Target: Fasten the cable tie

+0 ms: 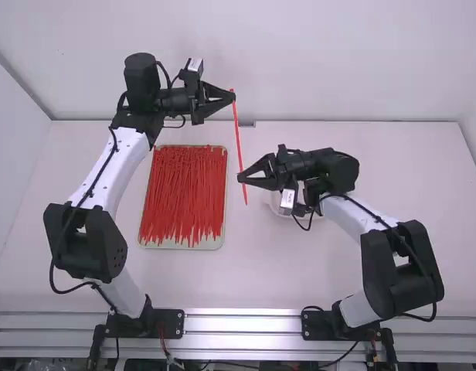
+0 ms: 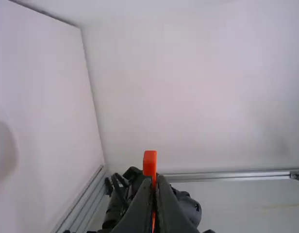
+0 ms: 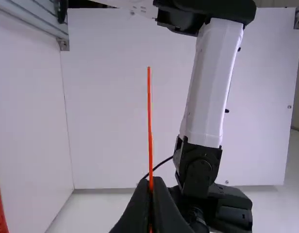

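A single red cable tie point(image 1: 239, 143) hangs above the table, right of the tray. My left gripper point(image 1: 229, 96) is shut on its upper end, and the square head point(image 2: 149, 162) sticks out past the fingertips. My right gripper point(image 1: 242, 177) is shut on the strap lower down, with a short tail point(image 1: 245, 195) showing beyond it. In the right wrist view the strap point(image 3: 149, 126) runs straight up from the shut fingers point(image 3: 150, 184), to the left of the left arm's white link point(image 3: 210, 87). The tie is straight, not looped.
A beige tray point(image 1: 182, 246) piled with dozens of red cable ties point(image 1: 184, 193) lies at the table's left-centre. A small white round object point(image 1: 278, 209) sits under the right wrist. The table's back wall stands just behind the left gripper.
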